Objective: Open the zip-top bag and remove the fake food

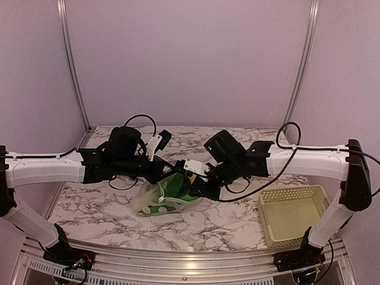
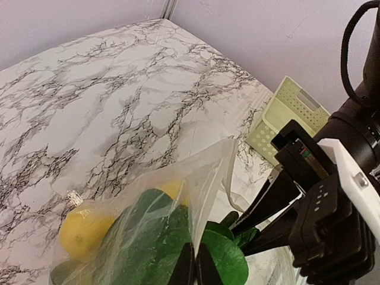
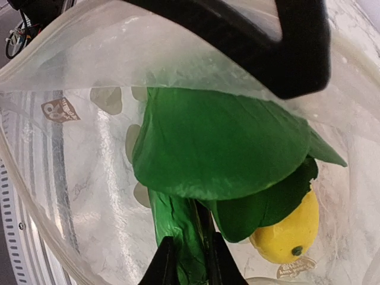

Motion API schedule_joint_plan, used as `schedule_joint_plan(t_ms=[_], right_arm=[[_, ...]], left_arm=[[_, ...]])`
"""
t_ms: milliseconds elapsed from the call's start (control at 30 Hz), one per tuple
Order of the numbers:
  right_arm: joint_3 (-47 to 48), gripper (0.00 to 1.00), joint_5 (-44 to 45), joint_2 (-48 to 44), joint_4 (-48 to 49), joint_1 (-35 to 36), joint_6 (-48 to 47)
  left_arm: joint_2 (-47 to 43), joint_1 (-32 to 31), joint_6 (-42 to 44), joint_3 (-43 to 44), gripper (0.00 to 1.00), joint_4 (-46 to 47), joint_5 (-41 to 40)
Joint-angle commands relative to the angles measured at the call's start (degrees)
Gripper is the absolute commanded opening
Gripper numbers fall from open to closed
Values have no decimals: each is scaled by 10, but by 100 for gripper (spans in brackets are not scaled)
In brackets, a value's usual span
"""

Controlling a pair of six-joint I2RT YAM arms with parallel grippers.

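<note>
**Both claws meet at the bag's mouth**

Mid-surface (image 1: 101, 205), the two arms lean in toward each other over the zip-top bag (image 1: 155, 205), which lies crumpled between them with its mouth pulled open. The left claw (image 2: 194, 267) is pinched tight, its fingers pressed together on the thin upper wall of the bag and holding that edge lifted. The right claw (image 3: 191, 264) reaches in through the opening, and its fingers are drawn in close on a long green piece (image 3: 178, 225) of the fake food (image 3: 219, 148). A broad green leaf lies over that piece, and a yellow piece (image 3: 291, 228) sits beside it, all inside the clear plastic. The pale lattice basket (image 1: 294, 217) stands well apart, near the right arm's base.
</note>
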Motion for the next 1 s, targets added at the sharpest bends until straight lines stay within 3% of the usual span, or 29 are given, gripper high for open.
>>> schedule_joint_plan(t_ms=[0,500,967], right_arm=[[35,2,18,-38,-16,3,2],[0,0,95,-98,-52,-8,9],[-45,0,86,-220,-58,-44,59]], left_arm=[[-2,-2,13,-8,0,7,0],[4,-1,27,-3,0,-3,-12],[9,7,30,-6,0,3,-16]])
